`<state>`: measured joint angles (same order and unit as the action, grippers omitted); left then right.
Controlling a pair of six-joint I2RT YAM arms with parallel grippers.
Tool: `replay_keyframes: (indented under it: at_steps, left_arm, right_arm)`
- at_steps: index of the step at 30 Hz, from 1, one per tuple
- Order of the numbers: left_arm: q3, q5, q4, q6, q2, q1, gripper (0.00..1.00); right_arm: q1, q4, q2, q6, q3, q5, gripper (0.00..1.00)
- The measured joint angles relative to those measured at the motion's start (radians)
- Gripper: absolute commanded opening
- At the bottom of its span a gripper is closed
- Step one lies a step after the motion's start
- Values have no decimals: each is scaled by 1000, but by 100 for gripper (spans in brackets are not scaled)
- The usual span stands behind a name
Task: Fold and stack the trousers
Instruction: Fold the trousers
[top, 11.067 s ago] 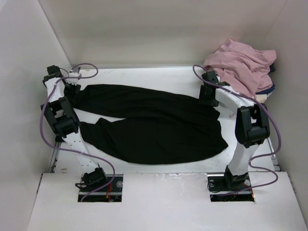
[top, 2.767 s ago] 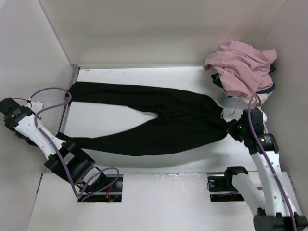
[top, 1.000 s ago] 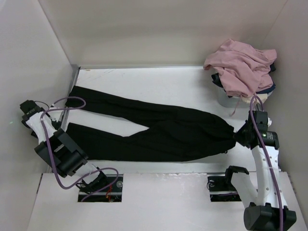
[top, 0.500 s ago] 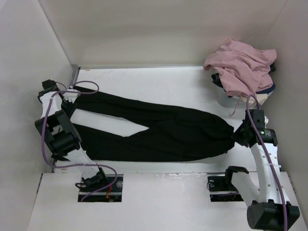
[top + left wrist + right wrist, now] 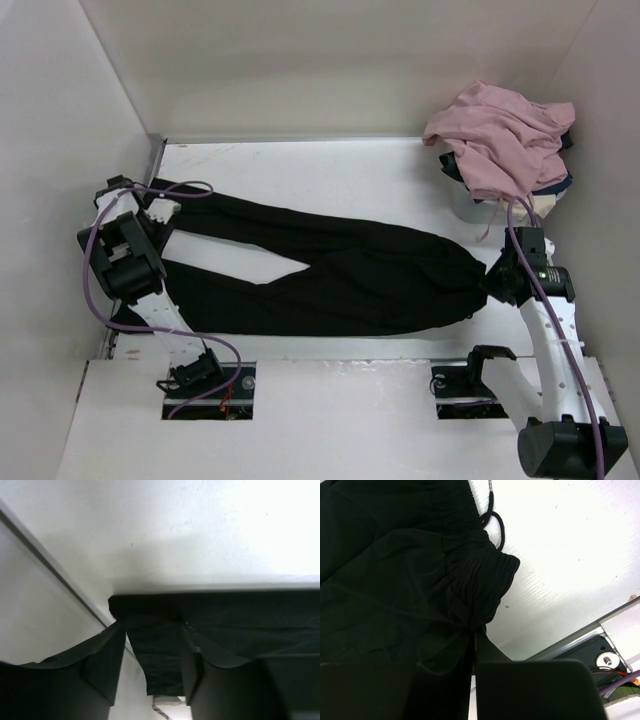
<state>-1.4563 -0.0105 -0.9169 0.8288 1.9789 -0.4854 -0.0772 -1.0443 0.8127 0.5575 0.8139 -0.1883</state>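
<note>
The black trousers (image 5: 340, 270) lie flat across the table, legs pointing left and waistband at the right. My left gripper (image 5: 158, 207) hangs over the hem of the far leg. In the left wrist view its fingers (image 5: 107, 655) stand apart, and the gripper (image 5: 151, 625) straddles the end of the trouser leg (image 5: 240, 615). My right gripper (image 5: 490, 280) is at the waistband on the right. The right wrist view shows that gripper (image 5: 474, 632) shut on a bunched fold of the gathered waistband of the trousers (image 5: 395, 570), with the drawstring (image 5: 495, 525) lying loose on the table.
A dusty-pink garment (image 5: 500, 135) is heaped over a white container (image 5: 468, 208) at the back right, with navy cloth (image 5: 556, 186) under it. White walls close in on the left, back and right. A metal rail (image 5: 50, 565) runs along the table's left edge.
My left arm has swung in from the left wall to the far leg's hem, and its jaws have narrowed a little. The right gripper has moved across and up, and shut on the waistband.
</note>
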Motion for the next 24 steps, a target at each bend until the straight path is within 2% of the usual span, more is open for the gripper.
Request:
replay_keyframes:
  at_steps: [2, 5, 9, 15, 19, 24]
  left_arm:
    - [0, 3, 7, -10, 18, 2, 31]
    - [1, 9, 10, -25, 51, 2, 13]
    - [9, 21, 16, -29, 47, 4, 0]
    - [59, 11, 67, -32, -21, -37, 0]
    - [63, 8, 124, -34, -178, -105, 0]
    - [-47, 2, 155, -41, -356, -121, 0]
  right_arm:
    - [0, 0, 0, 0, 0, 0, 5]
    - [0, 0, 0, 0, 0, -1, 5]
    - [0, 0, 0, 0, 0, -2, 5]
    - [-8, 0, -14, -4, 0, -3, 5]
    - [-26, -3, -40, -5, 0, -7, 5]
    - [-47, -21, -71, -13, 22, 2, 5]
